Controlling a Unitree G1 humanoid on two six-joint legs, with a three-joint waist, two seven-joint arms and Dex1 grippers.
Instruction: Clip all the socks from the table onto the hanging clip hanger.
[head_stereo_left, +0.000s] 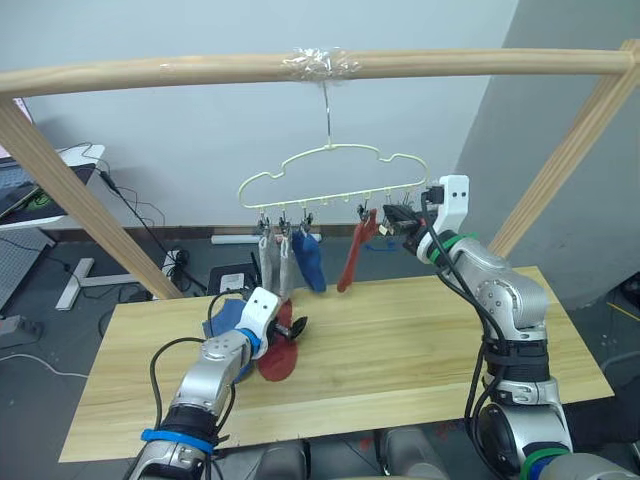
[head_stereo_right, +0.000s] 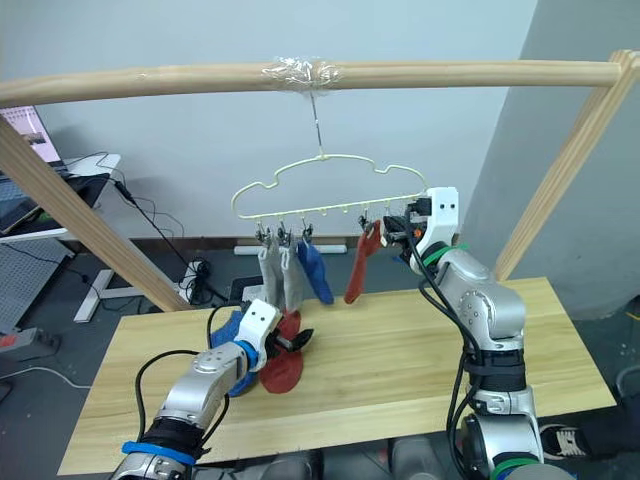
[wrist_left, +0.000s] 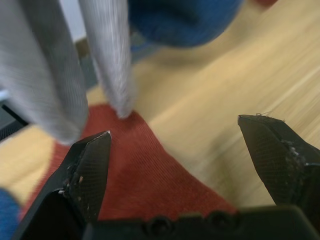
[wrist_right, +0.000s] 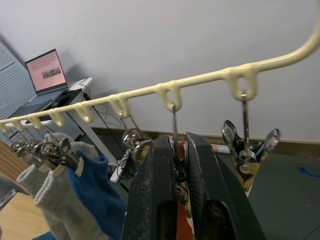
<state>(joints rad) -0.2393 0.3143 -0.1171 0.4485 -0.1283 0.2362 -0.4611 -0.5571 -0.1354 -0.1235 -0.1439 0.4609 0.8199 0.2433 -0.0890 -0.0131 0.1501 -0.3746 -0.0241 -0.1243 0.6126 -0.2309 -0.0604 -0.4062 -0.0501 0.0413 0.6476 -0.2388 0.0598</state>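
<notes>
Left pincer (wrist_left: 175, 150) spread, rust-red sock (wrist_left: 150, 175) beneath

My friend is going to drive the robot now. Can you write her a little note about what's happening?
Left end effector: open, low over the red sock on the table.
Right end effector: squeezing a clip on the hanger, where another red sock hangs.
Done: two grey socks, one blue sock and that red one are hung.
Left: red sock and blue sock on the table.
</notes>
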